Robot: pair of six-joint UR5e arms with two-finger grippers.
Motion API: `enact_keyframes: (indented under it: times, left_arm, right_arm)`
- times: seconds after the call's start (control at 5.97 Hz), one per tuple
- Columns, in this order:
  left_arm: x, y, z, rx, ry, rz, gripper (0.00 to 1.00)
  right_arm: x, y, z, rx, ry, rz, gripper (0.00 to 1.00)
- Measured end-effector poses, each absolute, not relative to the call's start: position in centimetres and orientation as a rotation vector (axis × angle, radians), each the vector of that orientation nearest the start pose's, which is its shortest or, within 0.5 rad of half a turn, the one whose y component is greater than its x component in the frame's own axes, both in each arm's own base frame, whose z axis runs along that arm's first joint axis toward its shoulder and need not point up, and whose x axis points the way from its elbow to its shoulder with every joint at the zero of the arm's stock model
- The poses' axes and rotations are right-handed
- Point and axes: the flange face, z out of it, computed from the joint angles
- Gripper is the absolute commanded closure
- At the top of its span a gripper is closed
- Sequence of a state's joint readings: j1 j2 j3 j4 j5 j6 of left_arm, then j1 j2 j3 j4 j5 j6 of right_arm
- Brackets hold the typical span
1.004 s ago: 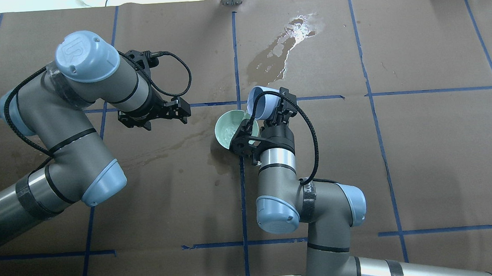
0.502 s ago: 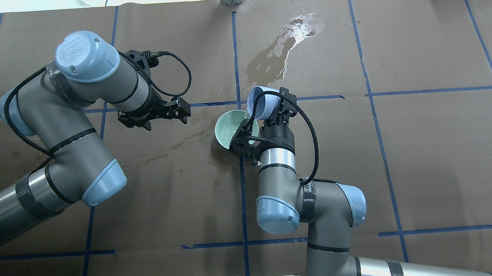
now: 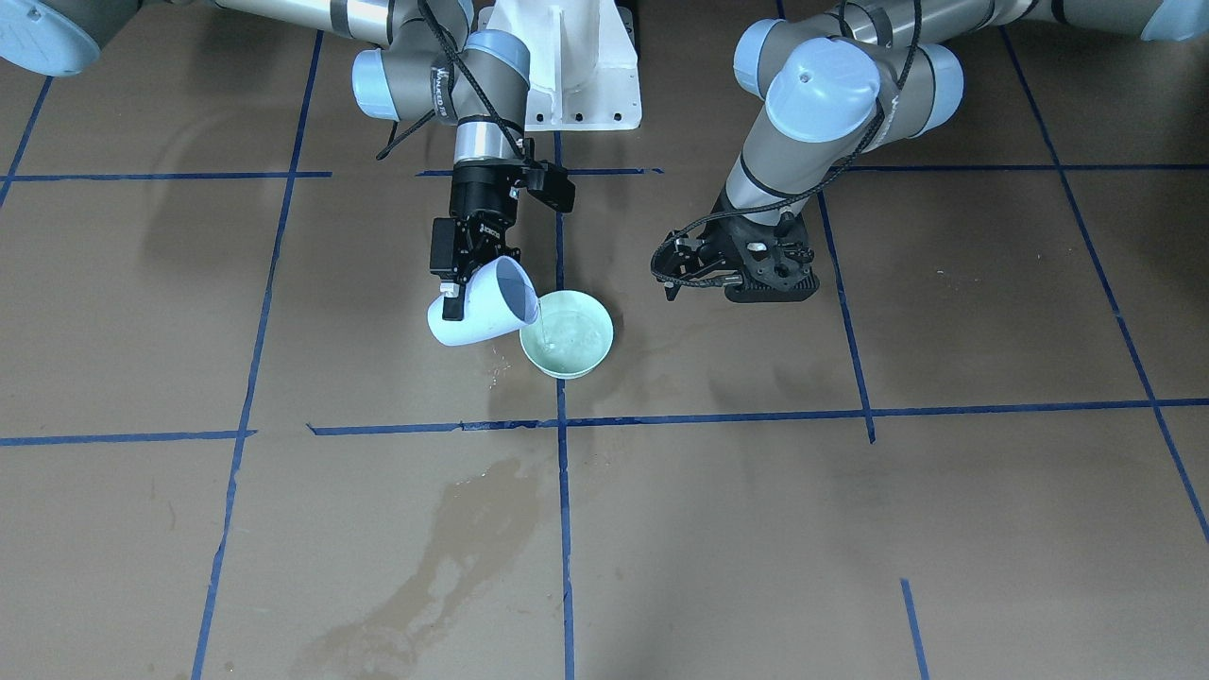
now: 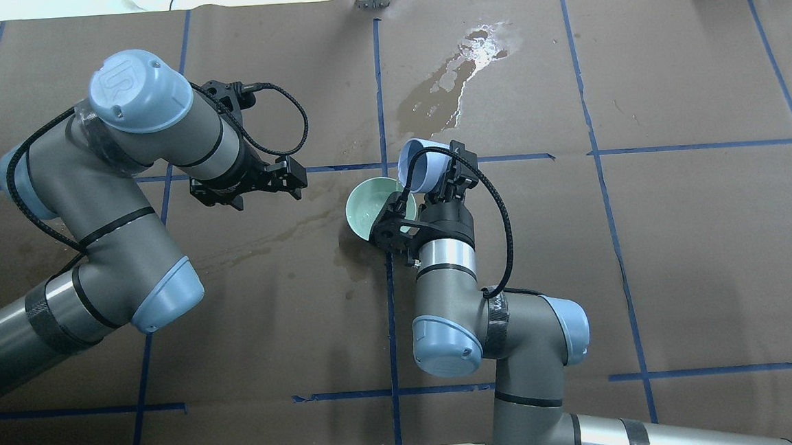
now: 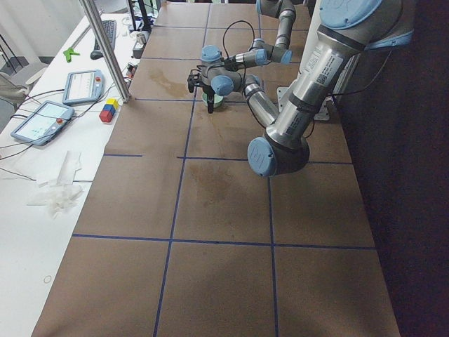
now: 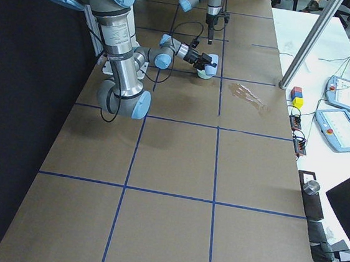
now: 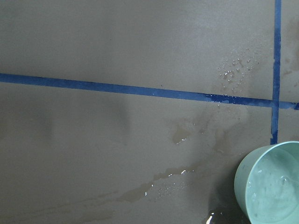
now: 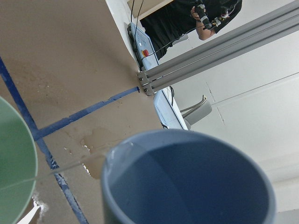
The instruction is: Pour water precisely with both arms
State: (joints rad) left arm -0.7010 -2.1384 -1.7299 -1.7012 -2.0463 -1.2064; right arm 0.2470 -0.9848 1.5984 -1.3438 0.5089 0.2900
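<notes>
My right gripper (image 3: 469,276) is shut on a pale blue cup (image 3: 480,308), tilted with its mouth over a mint-green bowl (image 3: 578,357) on the brown paper. A thin stream of water (image 3: 542,325) runs from the cup's lip into the bowl, where water glints faintly (image 7: 275,184). The overhead view shows the cup (image 4: 419,167), the bowl (image 4: 365,209) and the right gripper (image 4: 445,177). The right wrist view shows the cup (image 8: 187,182) and the bowl's rim (image 8: 18,163). My left gripper (image 4: 256,184) is open and empty, hovering to the bowl's left, and also shows in the front view (image 3: 741,274).
Brown wet stains lie beyond the bowl (image 4: 453,85) and between the bowl and the left gripper (image 4: 280,233). Blue tape lines grid the paper. The white pedestal (image 3: 567,76) stands at the robot's base. Coloured blocks (image 5: 108,109) and pendants sit on the side table.
</notes>
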Motion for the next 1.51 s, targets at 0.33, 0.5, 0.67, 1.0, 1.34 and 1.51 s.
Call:
enact_keyframes:
  times: [0.33, 0.5, 0.67, 1.0, 1.34, 1.51]
  left_arm:
    - [44.3, -48.9, 24.3, 0.043, 0.949, -0.107, 0.00]
    - [44.3, -48.9, 24.3, 0.043, 0.949, -0.108, 0.00]
    - [44.3, -48.9, 24.3, 0.043, 0.949, -0.108, 0.00]
    - [44.3, -48.9, 24.2, 0.044, 0.951, -0.107, 0.00]
    - [44.1, -48.7, 23.9, 0.046, 0.956, -0.105, 0.00]
    - [44.0, -48.6, 23.9, 0.047, 0.958, -0.104, 0.00]
  right_arm:
    - [-58.4, -37.5, 24.9, 1.245, 0.142, -0.451, 1.00]
    - [-58.4, -37.5, 24.9, 1.245, 0.141, -0.450, 1.00]
    - [-58.4, -37.4, 24.8, 1.247, 0.136, -0.444, 1.00]
    - [-58.2, -37.5, 24.4, 1.254, 0.099, -0.402, 1.00]
    - [-57.8, -37.4, 23.9, 1.264, -0.067, -0.229, 0.99]
    - [-57.2, -37.6, 23.4, 1.276, -0.210, -0.128, 1.00]
